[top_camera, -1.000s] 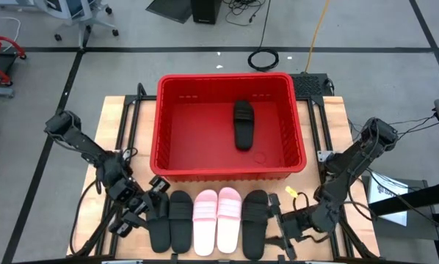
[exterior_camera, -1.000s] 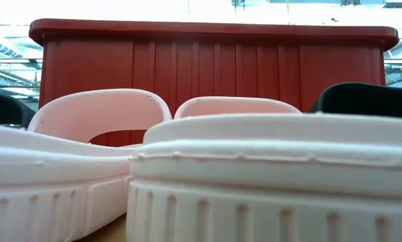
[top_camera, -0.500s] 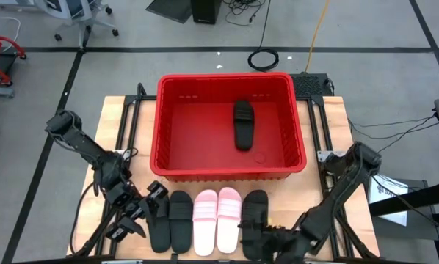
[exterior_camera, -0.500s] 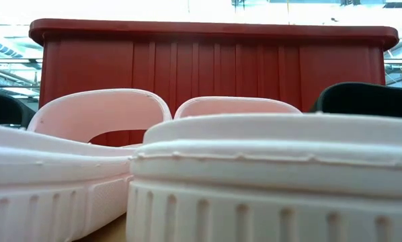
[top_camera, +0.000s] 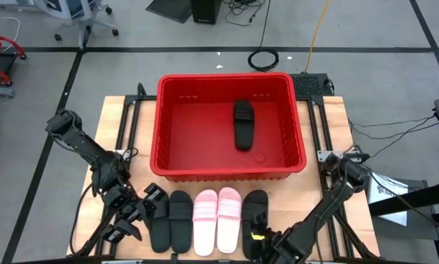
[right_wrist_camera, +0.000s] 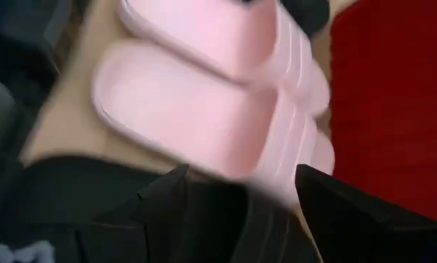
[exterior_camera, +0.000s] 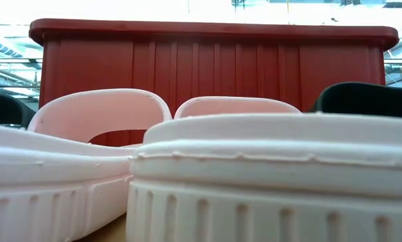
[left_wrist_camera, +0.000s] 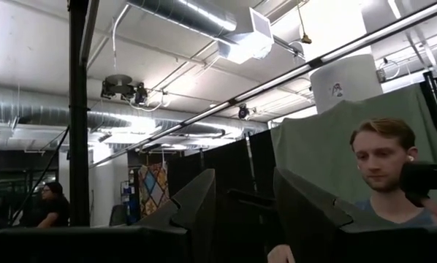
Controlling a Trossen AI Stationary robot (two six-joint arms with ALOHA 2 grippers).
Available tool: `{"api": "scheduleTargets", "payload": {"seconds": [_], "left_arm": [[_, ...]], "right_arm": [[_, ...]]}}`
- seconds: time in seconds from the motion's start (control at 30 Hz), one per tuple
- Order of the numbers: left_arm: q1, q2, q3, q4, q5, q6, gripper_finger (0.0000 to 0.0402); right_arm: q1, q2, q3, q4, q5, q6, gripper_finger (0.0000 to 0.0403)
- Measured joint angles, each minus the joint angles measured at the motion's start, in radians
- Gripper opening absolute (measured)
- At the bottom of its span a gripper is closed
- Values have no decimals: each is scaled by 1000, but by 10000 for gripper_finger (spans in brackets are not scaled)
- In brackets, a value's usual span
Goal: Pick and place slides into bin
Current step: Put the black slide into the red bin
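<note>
Right end effector (top_camera: 258,246) spread open above a black slide (top_camera: 255,224).

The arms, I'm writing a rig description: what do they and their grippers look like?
Both arms are dark, jointed links with thin black cables trailing alongside. The left gripper has two black tapered fingers. The right gripper has the same dark wedge-shaped fingers, with a small yellow mark beside it.

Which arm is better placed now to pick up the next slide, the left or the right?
The right, probably. Its pincer is open and sits over the rightmost black slide in the row before the bin. The left pincer is beside the leftmost black slide but its wrist camera looks up into the room.
</note>
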Motion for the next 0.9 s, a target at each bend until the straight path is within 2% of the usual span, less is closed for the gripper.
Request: {"api": "scheduleTargets", "payload": {"seconds": [0.27,0.67,0.77,0.9], "left_arm": [[0,0,0,4,0,1,147],[0,0,0,4,0,-1,147],[0,0,0,4,0,-1,147],[0,0,0,4,0,2,147]], "right_arm": [[-43,49,0,-92,-80,30,238],[-97,120,-1,-205,-95,61,237],[-104,119,-1,-228,-73,101,226],[-111,119,-1,-284,-75,155,192]]}}
